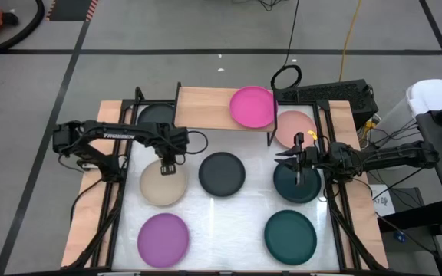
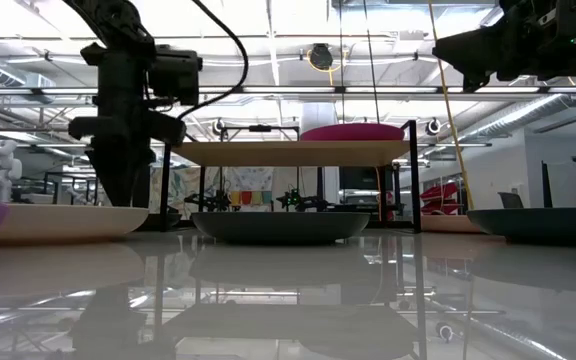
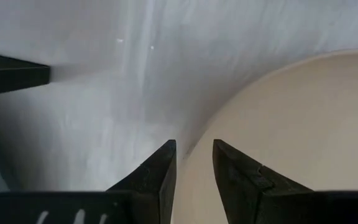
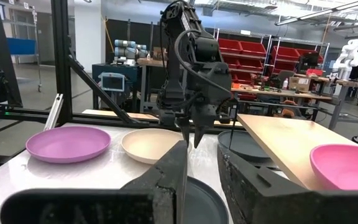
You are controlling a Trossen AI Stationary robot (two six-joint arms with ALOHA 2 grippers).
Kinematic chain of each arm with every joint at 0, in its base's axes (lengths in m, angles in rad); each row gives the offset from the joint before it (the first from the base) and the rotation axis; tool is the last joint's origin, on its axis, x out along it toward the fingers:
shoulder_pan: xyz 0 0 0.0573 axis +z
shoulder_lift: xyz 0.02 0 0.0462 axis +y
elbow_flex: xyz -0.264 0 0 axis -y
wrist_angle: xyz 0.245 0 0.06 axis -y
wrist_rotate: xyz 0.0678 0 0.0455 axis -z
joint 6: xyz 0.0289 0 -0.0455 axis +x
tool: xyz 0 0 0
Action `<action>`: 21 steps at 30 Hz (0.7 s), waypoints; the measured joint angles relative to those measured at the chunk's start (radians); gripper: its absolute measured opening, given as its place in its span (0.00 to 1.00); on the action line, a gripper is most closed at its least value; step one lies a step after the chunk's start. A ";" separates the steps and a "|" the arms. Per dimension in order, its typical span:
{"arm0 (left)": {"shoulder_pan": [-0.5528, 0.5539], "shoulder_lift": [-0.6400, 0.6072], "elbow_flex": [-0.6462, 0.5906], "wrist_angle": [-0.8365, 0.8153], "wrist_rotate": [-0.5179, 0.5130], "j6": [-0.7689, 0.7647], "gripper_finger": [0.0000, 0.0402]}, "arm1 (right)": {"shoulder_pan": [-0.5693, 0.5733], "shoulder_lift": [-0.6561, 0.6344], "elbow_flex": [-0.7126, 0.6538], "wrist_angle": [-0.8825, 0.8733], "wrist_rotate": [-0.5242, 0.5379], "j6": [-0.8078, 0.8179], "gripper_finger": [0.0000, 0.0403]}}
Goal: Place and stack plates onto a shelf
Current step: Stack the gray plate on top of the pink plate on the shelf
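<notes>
Left gripper [image 1: 167,166] pointing down, fingers parted astride beige plate [image 1: 162,186] rim, right gripper [image 1: 296,159] raised, narrowly open

Magenta plate [image 1: 252,106] on shelf [image 1: 206,107]; remaining plates [image 1: 222,173] on table.

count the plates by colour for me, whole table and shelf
magenta plate: 1
pale pink plate: 1
beige plate: 1
purple plate: 1
charcoal plates: 2, one under the shelf
dark teal plates: 2
total: 8
</notes>
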 joint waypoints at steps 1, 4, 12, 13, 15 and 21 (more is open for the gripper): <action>0.003 0.010 0.000 0.000 0.003 0.006 0.27 | 0.000 0.000 0.000 0.000 0.000 0.000 0.18; 0.012 0.038 0.000 0.005 0.020 0.019 0.27 | 0.000 0.000 0.000 0.000 0.000 0.000 0.18; 0.015 0.070 0.000 0.036 0.051 0.039 0.20 | 0.000 0.000 0.000 0.000 0.000 -0.006 0.18; 0.015 0.070 0.000 0.040 0.056 0.038 0.17 | 0.000 0.000 0.000 0.000 0.000 -0.006 0.18; 0.015 0.071 0.000 0.038 0.094 0.036 0.07 | 0.000 0.000 0.000 0.000 0.000 -0.008 0.18; 0.014 0.069 0.024 0.016 0.105 -0.008 0.02 | 0.000 0.000 0.000 0.006 0.001 -0.018 0.18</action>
